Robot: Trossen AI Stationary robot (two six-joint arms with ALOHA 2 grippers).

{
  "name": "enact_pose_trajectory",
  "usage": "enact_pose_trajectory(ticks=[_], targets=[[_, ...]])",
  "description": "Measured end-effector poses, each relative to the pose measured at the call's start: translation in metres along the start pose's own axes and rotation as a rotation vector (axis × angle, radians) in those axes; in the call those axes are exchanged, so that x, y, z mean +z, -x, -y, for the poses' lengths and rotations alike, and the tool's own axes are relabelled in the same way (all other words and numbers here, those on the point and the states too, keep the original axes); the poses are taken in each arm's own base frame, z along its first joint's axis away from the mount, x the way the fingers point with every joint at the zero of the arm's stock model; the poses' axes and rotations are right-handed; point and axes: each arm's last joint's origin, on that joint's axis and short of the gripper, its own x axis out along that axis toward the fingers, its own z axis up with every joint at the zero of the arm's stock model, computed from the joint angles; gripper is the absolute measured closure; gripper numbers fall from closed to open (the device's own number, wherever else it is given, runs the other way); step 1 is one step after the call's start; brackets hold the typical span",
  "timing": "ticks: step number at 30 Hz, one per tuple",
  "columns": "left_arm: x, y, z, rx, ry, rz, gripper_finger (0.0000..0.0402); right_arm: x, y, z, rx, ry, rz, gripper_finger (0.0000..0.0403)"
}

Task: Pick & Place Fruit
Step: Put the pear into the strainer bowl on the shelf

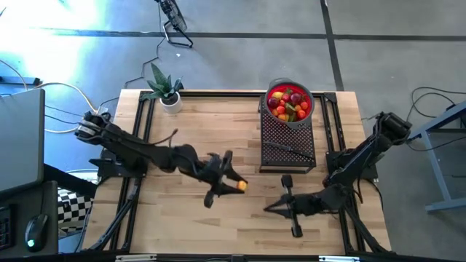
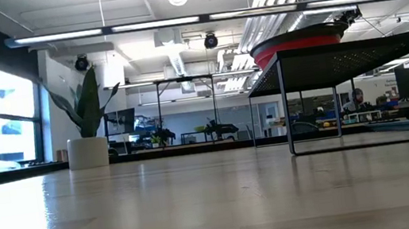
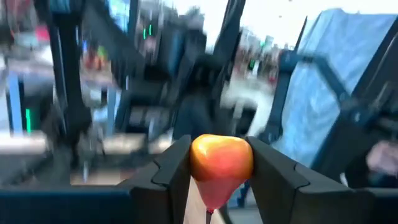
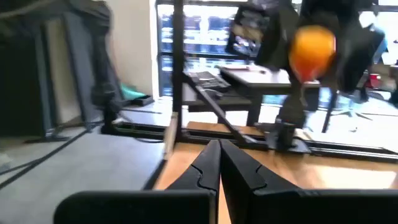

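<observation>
— Fingers [image 3: 171,171] of the left gripper [image 1: 234,182] clamp an orange fruit [image 3: 221,165], lifted over the middle of the table [image 1: 189,225].
— And how far along is it?
— Well on, I'd judge: the red bowl [image 1: 272,93], on a dark rack [image 1: 287,142] to the right, already holds a pile of fruits [image 1: 289,102]. This one remains to be dropped in.
— The other arm?
— Right gripper [image 1: 271,207] is moving well above the table near the front, fingers pressed together, empty.

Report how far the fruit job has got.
Done: the red bowl on the black rack is piled with fruit. In hand: the left gripper holds an orange-yellow fruit above mid-table. Left: placing it. The right gripper is moving, shut.
</observation>
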Motion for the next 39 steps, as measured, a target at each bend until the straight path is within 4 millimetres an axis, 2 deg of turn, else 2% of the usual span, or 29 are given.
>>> enact_pose_trajectory(ticks=[3,10,15,18,24,28,32,39], targets=[[0.012,0.004,-0.004,0.0,-0.048,0.074,0.0265,0.0,-0.008,0.015,-0.057,0.002,0.0,0.0398],[0.017,0.004,-0.002,-0.007,-0.092,0.117,0.0265,0.003,-0.026,0.052,-0.18,-0.012,0.039,0.0398],[0.017,0.004,-0.003,-0.001,-0.129,0.119,0.0265,0.004,-0.034,0.07,-0.101,-0.009,0.06,0.0392],[0.017,0.004,-0.003,0.001,-0.166,0.119,0.0265,0.004,-0.037,0.079,-0.079,-0.011,0.062,0.0362],[0.017,0.004,-0.003,0.002,-0.174,0.119,0.0265,0.005,-0.04,0.092,-0.08,-0.009,0.073,0.0255],[0.017,0.004,-0.003,0.006,-0.203,0.118,0.0265,0.007,-0.042,0.098,-0.009,-0.014,0.094,0.0205],[0.017,0.005,-0.003,0.023,-0.218,0.12,0.0265,0.01,-0.043,0.105,0.008,-0.047,0.129,0.0191],[0.015,0.004,-0.004,0.041,-0.217,0.105,0.0265,0.008,-0.046,0.113,0.037,-0.084,0.135,0.0202]])
